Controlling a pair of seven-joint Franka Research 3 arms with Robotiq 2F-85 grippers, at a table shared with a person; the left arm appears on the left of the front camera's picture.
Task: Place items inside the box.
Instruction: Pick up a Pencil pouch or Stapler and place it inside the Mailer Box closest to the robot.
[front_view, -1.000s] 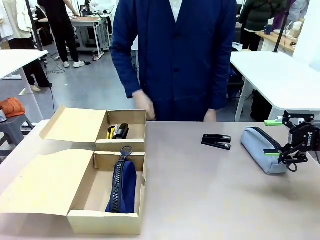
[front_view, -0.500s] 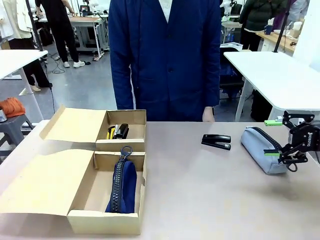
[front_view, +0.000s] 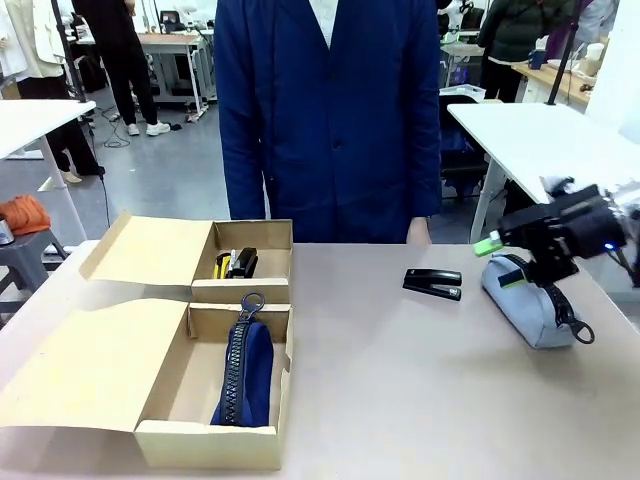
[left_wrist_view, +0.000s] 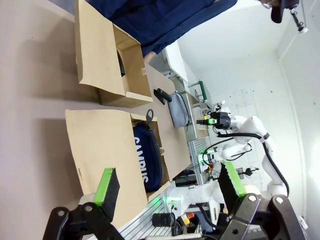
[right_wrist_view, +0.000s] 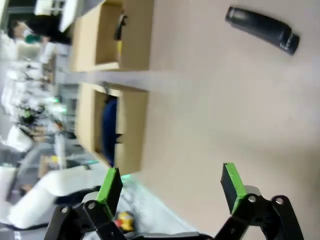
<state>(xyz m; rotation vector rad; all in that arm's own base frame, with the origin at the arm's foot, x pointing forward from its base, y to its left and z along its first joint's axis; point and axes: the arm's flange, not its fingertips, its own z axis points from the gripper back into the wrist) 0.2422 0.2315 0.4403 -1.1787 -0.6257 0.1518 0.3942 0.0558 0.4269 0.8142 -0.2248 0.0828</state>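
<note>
We look across a plain tan tabletop (front_view: 400, 390), matt and bare over most of its right half, toward a person (front_view: 330, 120) in a dark blue coat who stands at the far edge with one hand (front_view: 418, 232) just at the table's rim. Behind is a workshop room — grey floor (front_view: 170, 170), white tables (front_view: 545, 140) to either side, an orange bundle (front_view: 22, 212) on a stool (front_view: 20, 255) at far left. On the table's left stand two open cardboard boxes with their flaps folded out flat. The far box (front_view: 268, 232) holds the yellow-and-black utility knife (front_view: 221, 266) beside something black we cannot make out. The near box (front_view: 210, 445) holds the navy zip pouch (front_view: 243, 378), lying lengthwise with its zip pull toward the person. The black stapler (front_view: 433, 282) lies alone on the bare surface right of centre, and the grey zip pouch (front_view: 520, 305) lies near the right edge, apart from it. The right gripper (front_view: 500, 262) hangs over the pouch's far end with its fingers spread wide and nothing between them; whether a pad touches the fabric we cannot tell. The left gripper (left_wrist_view: 170, 182) is likewise spread wide and empty, looking across the table toward the boxes.
</note>
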